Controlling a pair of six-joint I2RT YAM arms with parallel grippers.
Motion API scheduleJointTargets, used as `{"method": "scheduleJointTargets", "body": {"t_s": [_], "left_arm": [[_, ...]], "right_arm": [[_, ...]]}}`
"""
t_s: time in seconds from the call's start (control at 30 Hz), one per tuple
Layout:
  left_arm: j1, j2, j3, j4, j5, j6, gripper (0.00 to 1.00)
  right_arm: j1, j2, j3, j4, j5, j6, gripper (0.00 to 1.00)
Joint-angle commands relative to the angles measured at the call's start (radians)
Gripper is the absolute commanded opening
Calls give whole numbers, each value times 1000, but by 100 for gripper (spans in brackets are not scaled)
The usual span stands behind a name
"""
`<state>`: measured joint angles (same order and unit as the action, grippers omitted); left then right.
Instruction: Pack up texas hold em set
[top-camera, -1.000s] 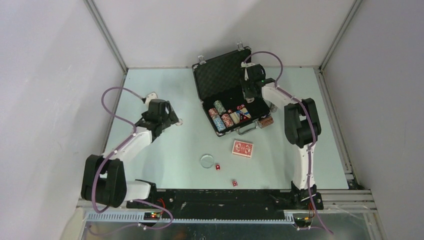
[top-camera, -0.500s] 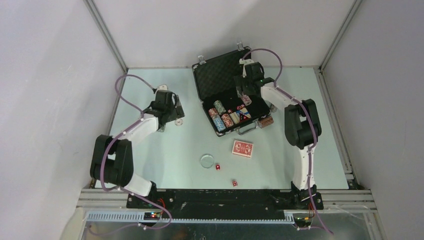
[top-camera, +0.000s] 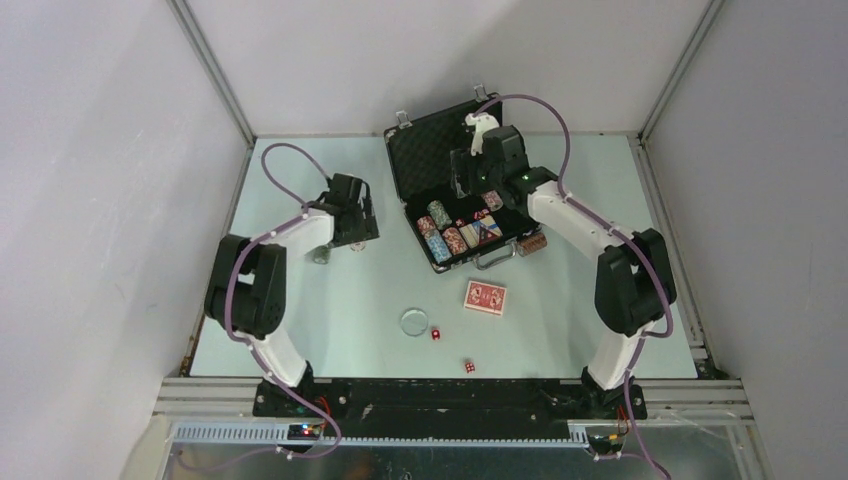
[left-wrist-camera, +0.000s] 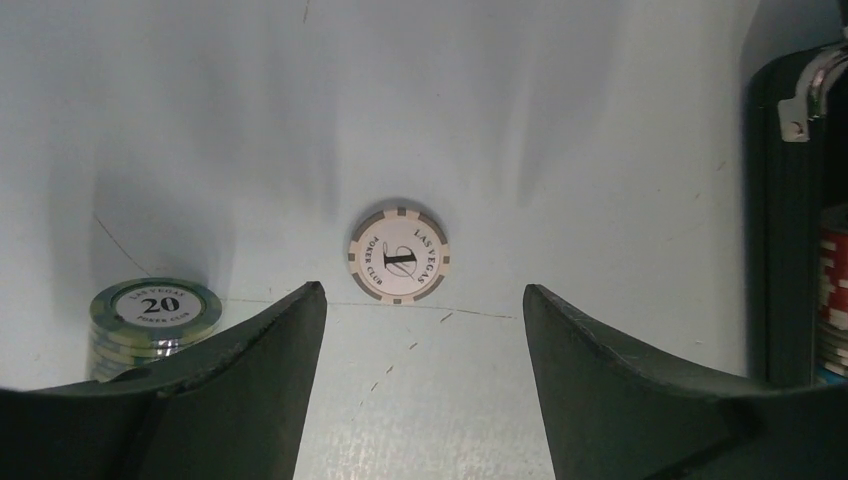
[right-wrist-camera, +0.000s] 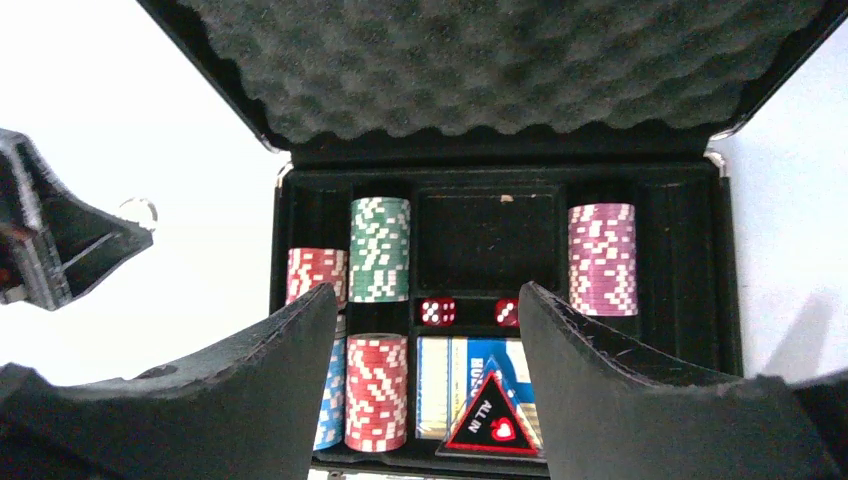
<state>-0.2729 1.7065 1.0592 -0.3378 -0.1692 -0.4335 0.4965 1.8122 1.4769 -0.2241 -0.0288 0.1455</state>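
case (top-camera: 430, 150): open at the far middle of the table (top-camera: 330, 300), lid tilted back; packed stacks (right-wrist-camera: 380, 248) fill most slots, one middle slot is bare.
chip (left-wrist-camera: 399, 256): lies flat on the table left of the case, well apart from it; the 20 stack (left-wrist-camera: 152, 318) stands near it.
left gripper (left-wrist-camera: 422, 292): jaws wide, empty, low over the table, chip just ahead of the gap.
step, as judged: lift that chip.
how: a flat chip gives little edge, so centre it, bring both tips down to the table, close slowly on the rim, and keep clear of the 20 stack.
right gripper (right-wrist-camera: 425, 290): jaws wide, empty, above the case.
unpacked: cards (top-camera: 485, 296), disc (top-camera: 413, 321), dice (top-camera: 436, 334), side stack (top-camera: 533, 243).
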Motion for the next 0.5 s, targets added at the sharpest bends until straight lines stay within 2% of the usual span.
{"method": "scheduleJointTargets", "body": {"t_s": [0.0, 0.23, 0.4, 0.47], "left_arm": [[-5, 47, 78, -82, 6, 11, 79], [-3, 169, 246, -300, -48, -16, 70], [7, 223, 308, -387, -37, -27, 70], [25, 251, 352, -440, 8, -31, 71]], "right_arm": [[-10, -48, -30, 38, -76, 35, 69], [-16, -85, -65, 46, -103, 46, 67], [-21, -89, -68, 48, -131, 57, 66], [-22, -92, -71, 56, -151, 64, 65]]}}
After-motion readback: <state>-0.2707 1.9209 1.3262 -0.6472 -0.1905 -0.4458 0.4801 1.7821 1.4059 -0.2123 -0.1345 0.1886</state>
